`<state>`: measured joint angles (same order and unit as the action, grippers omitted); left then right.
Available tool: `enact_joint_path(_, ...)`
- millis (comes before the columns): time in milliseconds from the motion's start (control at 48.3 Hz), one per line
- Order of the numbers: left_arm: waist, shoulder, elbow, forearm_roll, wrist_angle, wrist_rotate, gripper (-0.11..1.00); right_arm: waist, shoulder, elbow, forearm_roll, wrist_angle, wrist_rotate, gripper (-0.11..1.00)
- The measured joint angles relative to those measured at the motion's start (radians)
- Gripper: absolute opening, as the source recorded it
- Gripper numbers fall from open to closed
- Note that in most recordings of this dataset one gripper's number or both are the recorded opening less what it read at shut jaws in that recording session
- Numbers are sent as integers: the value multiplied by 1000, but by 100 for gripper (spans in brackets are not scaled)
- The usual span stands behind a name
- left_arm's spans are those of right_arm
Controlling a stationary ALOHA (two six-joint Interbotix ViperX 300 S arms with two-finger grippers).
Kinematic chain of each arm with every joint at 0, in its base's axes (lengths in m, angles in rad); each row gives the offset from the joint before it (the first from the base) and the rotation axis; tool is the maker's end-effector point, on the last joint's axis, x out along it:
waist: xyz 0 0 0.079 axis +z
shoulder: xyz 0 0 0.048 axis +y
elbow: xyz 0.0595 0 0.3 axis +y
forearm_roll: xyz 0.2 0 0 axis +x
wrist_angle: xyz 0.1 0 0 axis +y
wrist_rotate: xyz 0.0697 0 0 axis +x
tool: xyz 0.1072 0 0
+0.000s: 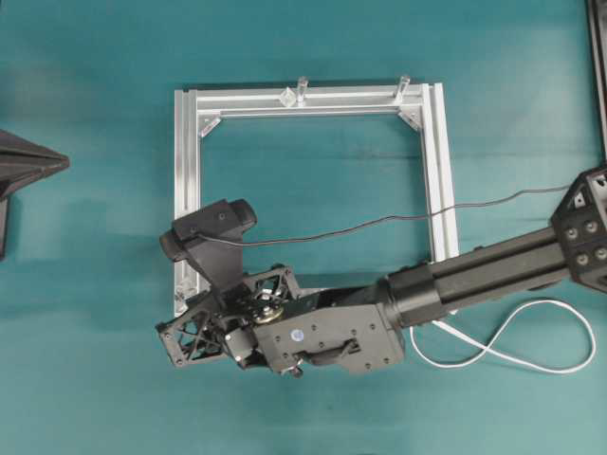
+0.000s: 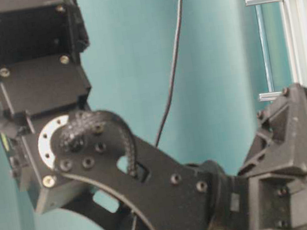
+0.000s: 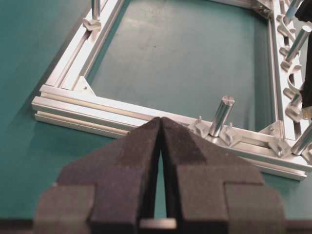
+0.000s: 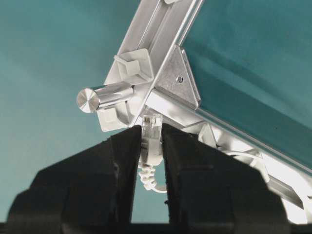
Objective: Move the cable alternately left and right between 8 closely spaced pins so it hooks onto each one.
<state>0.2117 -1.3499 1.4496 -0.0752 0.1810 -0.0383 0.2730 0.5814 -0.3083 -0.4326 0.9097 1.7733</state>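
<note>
My right gripper (image 4: 151, 128) is shut on the cable's small clear-white plug (image 4: 152, 142), which stands upright between the pads. It sits at the near left corner of the aluminium frame (image 1: 183, 199), just beside an upright silver post (image 4: 105, 96) and two pale pins (image 4: 132, 66). The cable's (image 1: 517, 343) loose white loops trail on the table at the lower right; the stretch toward the plug is hidden under the right arm. More pins (image 3: 292, 92) line the frame rail in the left wrist view. My left gripper (image 3: 161, 120) is shut and empty, parked off the frame's left side (image 1: 63, 163).
Two upright silver posts (image 1: 302, 88) (image 1: 402, 87) stand on the far rail, and another post (image 3: 222, 114) shows in the left wrist view. A thin black wire (image 1: 379, 222) crosses over the frame. The right arm (image 1: 493, 265) lies across the near rail.
</note>
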Motion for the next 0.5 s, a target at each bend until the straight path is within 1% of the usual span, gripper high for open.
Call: enact_joint_path(497,0,0,0,2,2,0,1,2,0,-12,-5,0,2,19)
